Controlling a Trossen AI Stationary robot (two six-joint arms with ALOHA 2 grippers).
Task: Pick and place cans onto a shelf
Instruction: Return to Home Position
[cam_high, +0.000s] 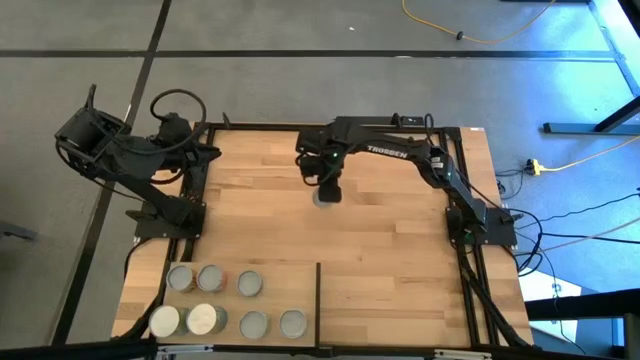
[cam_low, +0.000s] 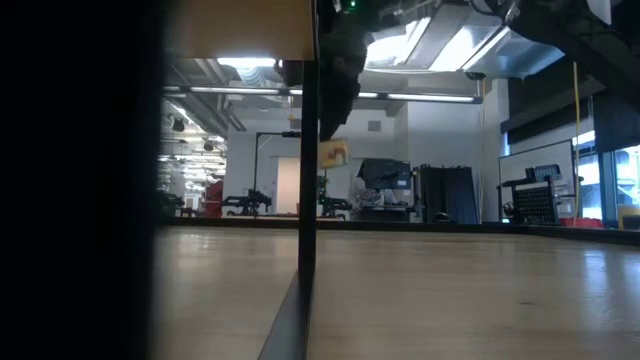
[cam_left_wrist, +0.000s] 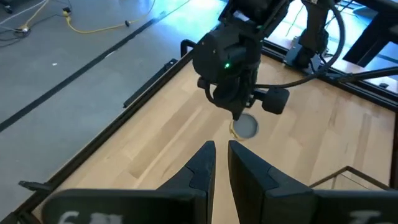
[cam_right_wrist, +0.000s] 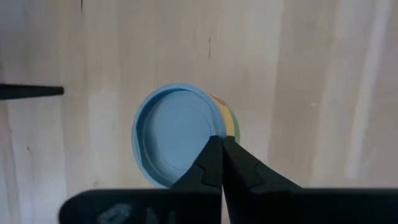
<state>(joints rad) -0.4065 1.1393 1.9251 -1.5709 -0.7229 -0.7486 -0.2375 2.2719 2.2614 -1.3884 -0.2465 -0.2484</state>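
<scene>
A small can (cam_right_wrist: 177, 134) with a pale bluish top and a yellow, green and orange side hangs over the far middle of the table. My right gripper (cam_right_wrist: 221, 140) is shut on it. In the low view the can (cam_low: 333, 152) shows below that gripper, well above the tabletop. Several more cans (cam_high: 210, 278) stand on their bases on the pale shelf (cam_high: 290, 280) at the near left. My left gripper (cam_left_wrist: 219, 146) waits raised at the far left corner, with a narrow gap between its fingers and nothing in it. My right gripper pinches the can's top rim (cam_right_wrist: 214, 127) between its two fingertips, on one side of the can only. The fingers come steeply from above, pointing down. The can hangs below them, clear of the table and slightly tilted.
A thin black upright edge (cam_high: 318, 290) bounds the shelf on its right; in the low view it stands as a dark post (cam_low: 307, 150). Bare planked tabletop (cam_high: 400, 260) lies between the held can and the shelf. Black frame rails run along the table's sides.
</scene>
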